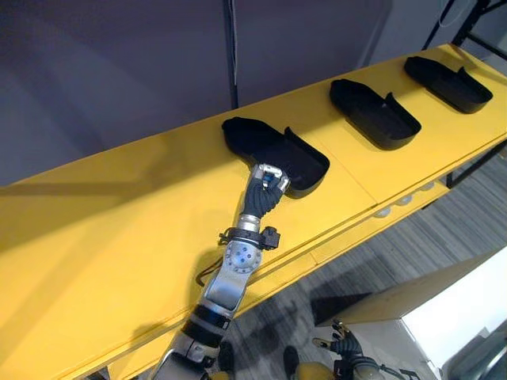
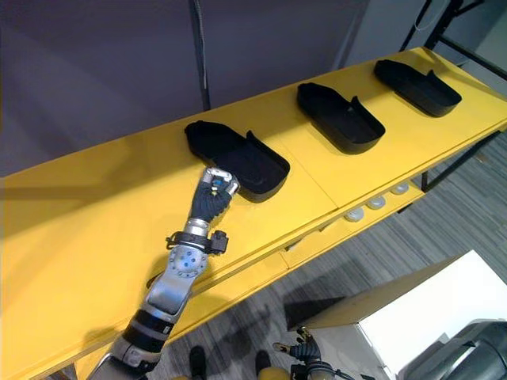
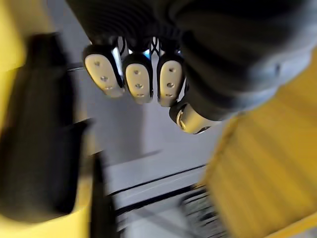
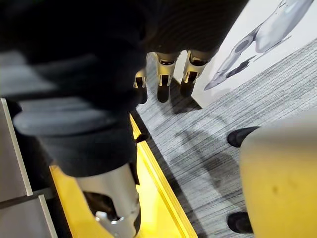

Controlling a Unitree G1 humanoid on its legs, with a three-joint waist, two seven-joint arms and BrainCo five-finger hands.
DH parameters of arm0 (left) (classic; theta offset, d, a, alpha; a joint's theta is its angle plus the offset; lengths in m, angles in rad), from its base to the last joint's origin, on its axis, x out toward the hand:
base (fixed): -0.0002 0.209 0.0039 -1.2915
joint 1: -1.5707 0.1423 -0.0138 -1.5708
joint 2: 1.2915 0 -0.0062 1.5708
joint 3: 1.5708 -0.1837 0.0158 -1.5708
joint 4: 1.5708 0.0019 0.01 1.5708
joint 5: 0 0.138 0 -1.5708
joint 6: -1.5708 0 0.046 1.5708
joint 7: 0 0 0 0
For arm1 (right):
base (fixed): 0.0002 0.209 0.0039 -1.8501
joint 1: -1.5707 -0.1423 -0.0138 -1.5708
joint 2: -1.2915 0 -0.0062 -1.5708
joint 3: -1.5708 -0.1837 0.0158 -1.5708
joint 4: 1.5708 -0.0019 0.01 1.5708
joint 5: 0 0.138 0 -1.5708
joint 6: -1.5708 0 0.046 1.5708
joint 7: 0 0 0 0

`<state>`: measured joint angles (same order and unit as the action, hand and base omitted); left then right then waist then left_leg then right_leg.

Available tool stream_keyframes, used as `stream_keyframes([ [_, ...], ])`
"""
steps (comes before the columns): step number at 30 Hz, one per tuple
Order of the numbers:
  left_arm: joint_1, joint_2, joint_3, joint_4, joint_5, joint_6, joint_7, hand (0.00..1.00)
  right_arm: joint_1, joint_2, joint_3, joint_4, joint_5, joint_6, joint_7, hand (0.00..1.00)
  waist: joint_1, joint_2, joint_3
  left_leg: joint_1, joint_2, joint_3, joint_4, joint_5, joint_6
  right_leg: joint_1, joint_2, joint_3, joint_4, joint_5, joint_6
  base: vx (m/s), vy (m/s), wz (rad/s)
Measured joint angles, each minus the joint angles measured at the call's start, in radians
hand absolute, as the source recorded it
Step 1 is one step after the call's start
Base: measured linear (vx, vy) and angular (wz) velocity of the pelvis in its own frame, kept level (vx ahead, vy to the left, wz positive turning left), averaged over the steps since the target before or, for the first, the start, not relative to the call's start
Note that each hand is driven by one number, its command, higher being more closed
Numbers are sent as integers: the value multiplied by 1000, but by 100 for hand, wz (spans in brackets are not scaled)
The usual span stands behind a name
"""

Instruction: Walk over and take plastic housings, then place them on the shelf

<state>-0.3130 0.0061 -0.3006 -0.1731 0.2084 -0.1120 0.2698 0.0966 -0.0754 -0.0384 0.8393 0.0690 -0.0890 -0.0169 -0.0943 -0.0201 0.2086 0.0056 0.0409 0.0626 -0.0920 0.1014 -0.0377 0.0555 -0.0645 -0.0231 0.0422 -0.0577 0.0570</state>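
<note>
Long yellow shelf (image 1: 119, 237) against a grey wall (image 1: 119, 63), above grey carpet (image 1: 444, 229), carrying nearest housing (image 1: 261, 142), middle housing (image 1: 372, 111) and far housing (image 1: 447, 83), all black plastic; left hand (image 1: 269, 180) just beside the nearest housing, fingers (image 3: 138, 82) curled and empty; right hand (image 4: 163, 74) low, fingers relaxed, empty.
</note>
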Motion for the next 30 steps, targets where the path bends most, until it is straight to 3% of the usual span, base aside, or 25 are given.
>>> stream_keyframes([
  [7,241,13,223,-261,-124,-85,14,100,21,-5,2,16,-1,0,0,0,49,11,-29,-7,-14,-80,0,17,4,19,-9,-78,30,-24,-1,-32,-5,37],
  [9,357,6,351,-306,-178,-110,38,100,24,-4,0,24,-2,1,0,0,63,12,-38,-8,-22,-119,0,24,-2,31,-15,-119,43,-34,0,-46,-7,54],
  [14,578,-50,637,-303,-264,-119,112,100,60,11,-1,-19,-7,1,-6,0,109,8,-71,-14,-38,-173,0,27,5,45,-32,-192,74,-62,7,-30,2,44],
  [17,667,-75,773,-187,-296,-112,146,100,63,20,1,-67,-39,2,-14,0,118,6,-83,-24,-41,-160,0,28,6,50,-47,-244,73,-69,15,-32,10,45],
  [20,713,-92,830,-15,-320,-75,157,100,62,33,2,-123,-50,2,-21,0,135,-1,-98,-31,-44,-142,0,29,9,50,-58,-266,82,-75,22,-32,22,24],
  [25,716,-93,823,414,-375,13,85,100,49,66,42,-126,-70,5,-21,0,148,-33,-119,-32,-45,-96,1,29,9,48,-69,-267,88,-86,23,0,11,2],
  [30,679,-81,753,755,-402,51,-5,100,72,83,30,-125,-70,9,-23,0,139,-45,-128,-21,-54,-93,0,30,12,58,-80,-266,97,-113,40,27,-4,1],
])
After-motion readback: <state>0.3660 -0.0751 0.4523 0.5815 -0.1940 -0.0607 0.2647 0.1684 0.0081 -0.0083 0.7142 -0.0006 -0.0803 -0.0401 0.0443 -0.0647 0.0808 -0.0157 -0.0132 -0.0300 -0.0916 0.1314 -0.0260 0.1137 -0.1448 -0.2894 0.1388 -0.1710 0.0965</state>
